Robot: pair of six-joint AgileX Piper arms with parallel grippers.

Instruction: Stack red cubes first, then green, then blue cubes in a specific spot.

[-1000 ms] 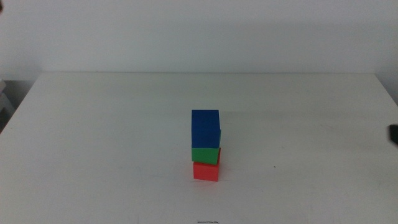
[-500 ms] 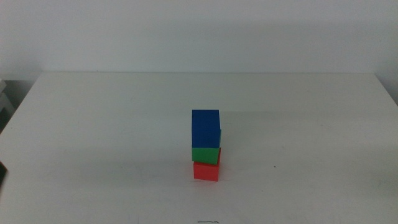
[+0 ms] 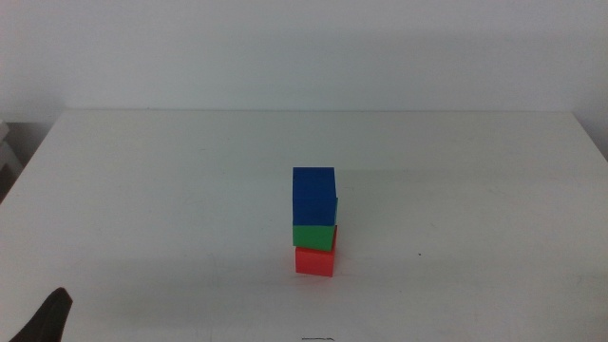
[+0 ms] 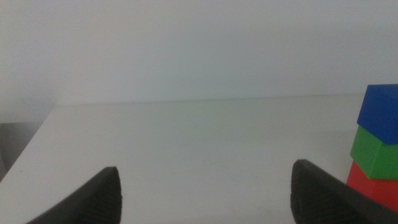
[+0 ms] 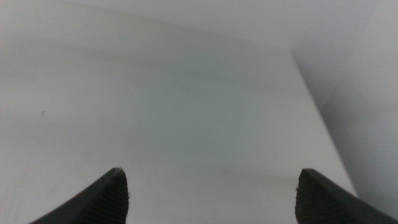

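Note:
A stack of three cubes stands in the middle of the white table. The red cube (image 3: 314, 260) is at the bottom, the green cube (image 3: 313, 236) on it, the blue cube (image 3: 314, 195) on top, upright. The stack also shows in the left wrist view: blue (image 4: 380, 113), green (image 4: 373, 154), red (image 4: 373, 184). My left gripper (image 4: 205, 193) is open and empty, low at the table's front left, apart from the stack; its tip (image 3: 47, 318) shows in the middle view. My right gripper (image 5: 211, 196) is open and empty over bare table, out of the middle view.
The white table (image 3: 171, 190) ends at a back edge against a pale wall. In the right wrist view the table's edge (image 5: 317, 99) runs close by. A small dark speck (image 3: 419, 254) lies right of the stack.
The left gripper's dark tip has come further into the bottom left corner of the middle view. The right arm's tip left the right edge a second ago. The stack has not moved.

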